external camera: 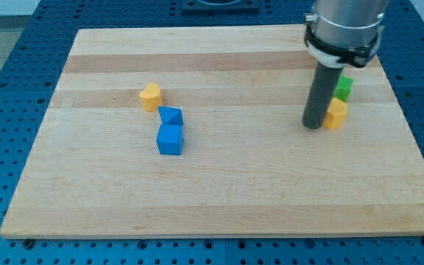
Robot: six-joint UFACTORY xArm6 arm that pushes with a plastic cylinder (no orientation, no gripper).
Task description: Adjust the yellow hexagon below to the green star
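The yellow hexagon [336, 114] sits on the wooden board at the view's right, directly below the green star [344, 88], which is partly hidden behind the rod and the hexagon. My tip [313, 126] rests on the board just left of the yellow hexagon, touching or nearly touching its left side.
A yellow heart-like block [151, 96] lies at the view's centre left. A blue block [171, 116] and a blue cube [170, 140] sit just below and right of it, touching each other. The board's right edge [411, 132] runs close to the hexagon.
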